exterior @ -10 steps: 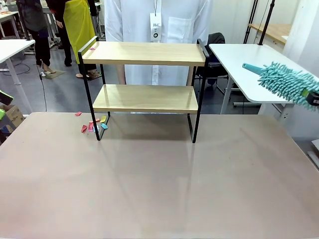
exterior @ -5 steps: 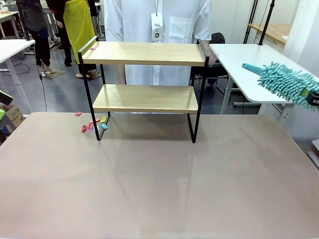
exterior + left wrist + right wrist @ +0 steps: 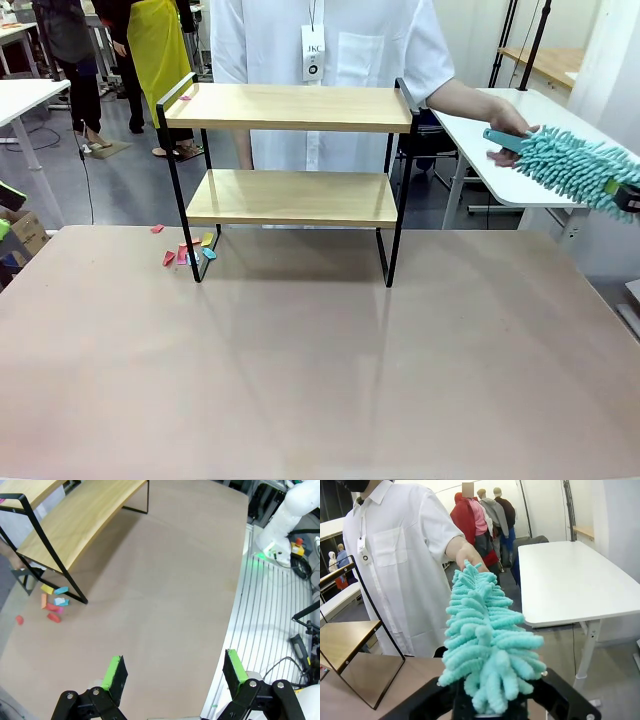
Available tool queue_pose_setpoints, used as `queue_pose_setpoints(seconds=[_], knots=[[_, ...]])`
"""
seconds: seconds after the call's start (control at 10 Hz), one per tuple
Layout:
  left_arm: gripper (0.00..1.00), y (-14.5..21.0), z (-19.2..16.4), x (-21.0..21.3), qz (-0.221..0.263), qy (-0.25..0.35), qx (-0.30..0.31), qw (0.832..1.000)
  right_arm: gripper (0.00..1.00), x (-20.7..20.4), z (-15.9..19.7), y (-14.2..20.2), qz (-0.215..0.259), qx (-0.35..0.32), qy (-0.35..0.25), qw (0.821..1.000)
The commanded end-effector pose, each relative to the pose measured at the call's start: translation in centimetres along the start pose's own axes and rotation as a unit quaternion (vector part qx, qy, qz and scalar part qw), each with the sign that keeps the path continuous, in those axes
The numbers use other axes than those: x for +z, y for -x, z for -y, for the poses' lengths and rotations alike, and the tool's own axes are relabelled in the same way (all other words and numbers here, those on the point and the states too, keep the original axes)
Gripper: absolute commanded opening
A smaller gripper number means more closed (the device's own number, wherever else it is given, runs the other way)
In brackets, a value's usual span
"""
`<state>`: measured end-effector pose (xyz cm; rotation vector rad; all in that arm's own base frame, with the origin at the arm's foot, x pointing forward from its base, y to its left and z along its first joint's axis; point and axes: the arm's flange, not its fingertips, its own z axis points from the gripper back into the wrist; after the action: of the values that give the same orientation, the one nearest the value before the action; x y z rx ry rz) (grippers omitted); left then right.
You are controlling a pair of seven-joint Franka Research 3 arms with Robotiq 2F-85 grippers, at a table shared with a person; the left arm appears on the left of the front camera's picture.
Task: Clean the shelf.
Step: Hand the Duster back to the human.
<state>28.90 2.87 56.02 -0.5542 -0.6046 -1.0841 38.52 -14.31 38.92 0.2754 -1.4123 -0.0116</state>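
Teal and shaggy, the duster (image 3: 570, 167) sits clamped in my right gripper (image 3: 490, 707), fluffy head tilted out past the desk's (image 3: 320, 380) right edge so the person's hand (image 3: 508, 128) can take its plastic tip. My left gripper (image 3: 172, 672) hangs spread and empty over the desk's left side. At the far edge stands the shelf (image 3: 290, 175), two pale wooden boards in a thin black frame. Coloured paper scraps (image 3: 188, 250) lie by its left leg, I judge swept off
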Motion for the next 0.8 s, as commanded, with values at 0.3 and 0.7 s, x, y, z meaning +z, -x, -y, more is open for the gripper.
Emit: queue_pose_setpoints(seconds=[0.3,0.7], knots=[[1.0,0.0,0.1,0.1,0.006,0.004,-0.006,1.0,0.17,0.1,-0.1,-0.3,-0.002,0.0,0.002,1.0],[1.0,0.0,0.1,0.1,0.006,0.004,-0.006,1.0,1.0,0.4,0.6,-1.8,0.007,-0.005,0.006,1.0]])
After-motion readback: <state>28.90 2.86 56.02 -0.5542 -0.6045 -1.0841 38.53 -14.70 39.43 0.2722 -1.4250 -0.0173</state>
